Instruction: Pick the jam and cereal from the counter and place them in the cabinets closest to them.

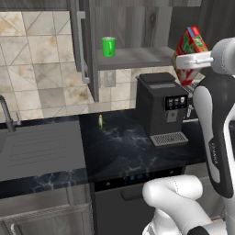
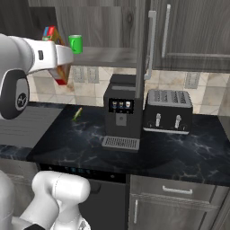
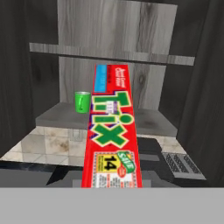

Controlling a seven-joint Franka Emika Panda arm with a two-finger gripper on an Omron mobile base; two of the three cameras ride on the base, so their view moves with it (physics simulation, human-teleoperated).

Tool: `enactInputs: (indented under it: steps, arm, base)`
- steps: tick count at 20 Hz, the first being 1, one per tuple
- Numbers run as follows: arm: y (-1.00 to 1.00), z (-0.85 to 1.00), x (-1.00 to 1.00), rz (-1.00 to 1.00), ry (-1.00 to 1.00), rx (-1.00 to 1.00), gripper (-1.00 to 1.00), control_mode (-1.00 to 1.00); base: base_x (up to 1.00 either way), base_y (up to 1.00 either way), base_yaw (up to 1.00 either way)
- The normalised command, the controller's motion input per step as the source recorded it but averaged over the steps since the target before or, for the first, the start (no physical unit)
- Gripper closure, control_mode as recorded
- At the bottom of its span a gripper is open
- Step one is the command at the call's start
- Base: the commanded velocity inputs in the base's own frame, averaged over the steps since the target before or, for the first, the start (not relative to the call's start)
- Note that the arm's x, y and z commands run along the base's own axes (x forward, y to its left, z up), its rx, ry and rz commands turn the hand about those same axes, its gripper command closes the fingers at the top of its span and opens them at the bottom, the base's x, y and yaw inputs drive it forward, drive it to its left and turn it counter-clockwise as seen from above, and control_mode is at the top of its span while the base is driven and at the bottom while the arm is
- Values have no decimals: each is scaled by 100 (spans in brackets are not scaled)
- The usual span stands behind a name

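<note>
While its gripper (image 1: 189, 64) is clamping the cereal (image 1: 189, 51), the arm is holding the box tilted, long axis pointing toward the open cabinets' shelf (image 3: 61, 114) just ahead.

Beside the bright green cup (image 3: 82, 102), the cereal box (image 3: 113, 131) is red with green-and-yellow lettering and a blue top patch.

Beige stone tiles (image 1: 41, 69) with pale grout cover the back wall, set with grey outlet plates (image 2: 192, 80). A grey sink (image 1: 39, 149) with a dark faucet (image 1: 6, 112) lies at the left. A black coffee machine (image 2: 121, 112) stands just beside a black toaster (image 2: 168, 111). Grey base units (image 2: 175, 204) with slim bar handles run below.
</note>
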Motion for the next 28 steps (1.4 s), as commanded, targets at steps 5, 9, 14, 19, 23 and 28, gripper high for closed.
enactInputs:
  steps: [5, 9, 14, 19, 23, 28]
  arm:
    - [0, 0, 8, 0, 0, 0, 100, -100]
    - [0, 0, 12, 0, 0, 0, 100, -100]
    - [0, 0, 15, 0, 0, 0, 100, -100]
    - [0, 0, 15, 0, 0, 0, 100, -100]
    - [0, 0, 15, 0, 0, 0, 100, -100]
    - [0, 0, 16, 0, 0, 0, 100, -100]
  base:
    - [0, 0, 0]
    - [0, 0, 0]
    - [0, 0, 0]
    - [0, 0, 0]
    - [0, 0, 0]
    - [0, 0, 0]
